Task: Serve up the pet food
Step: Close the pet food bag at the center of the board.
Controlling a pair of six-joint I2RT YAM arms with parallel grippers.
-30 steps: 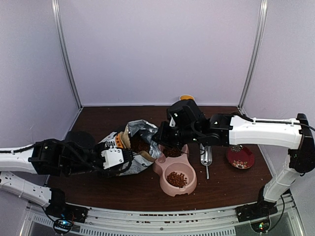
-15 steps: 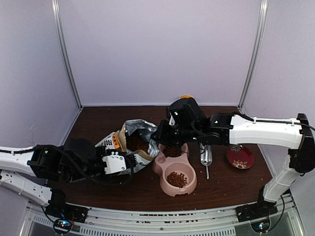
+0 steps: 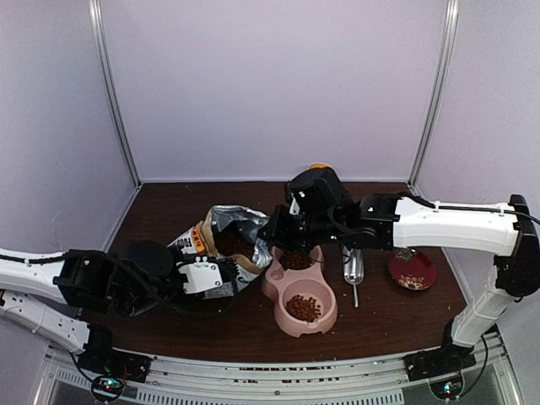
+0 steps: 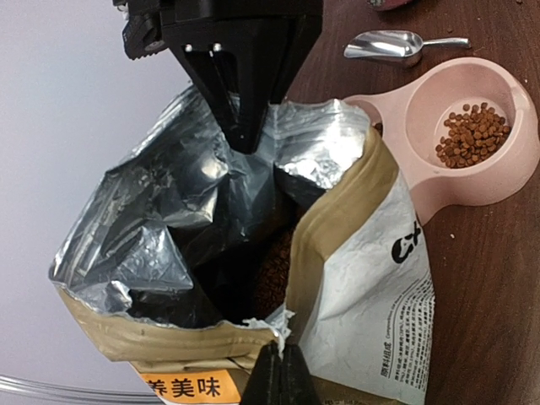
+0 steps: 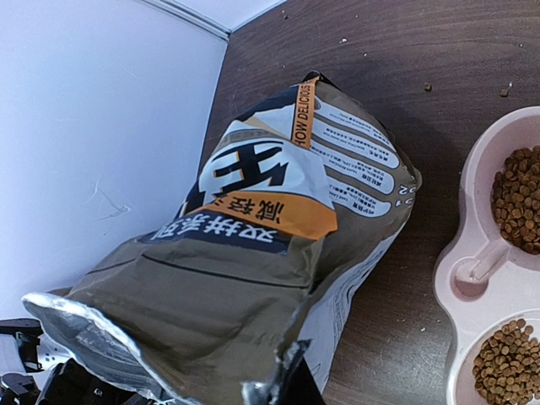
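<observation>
Pet food (image 4: 472, 139) sits in pink bowl (image 4: 472, 192), right of your left gripper (image 4: 278, 359). Left gripper and right gripper (image 4: 246, 139) each clamp the bag (image 4: 363, 253) rim, fingers together.

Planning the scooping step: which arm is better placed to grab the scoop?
Probably right. The scoop lies right of the pink bowl, beneath the right arm; the left gripper sits at the bag's left side. Both pinch its rim, so the right gripper must release first.

I read "HOW DELICIOUS" on the pet food bag (image 5: 278, 253), along its orange strip (image 5: 302, 110). My left wrist view shows "养美味" on its orange label (image 4: 181, 386). The finer print is illegible.
</observation>
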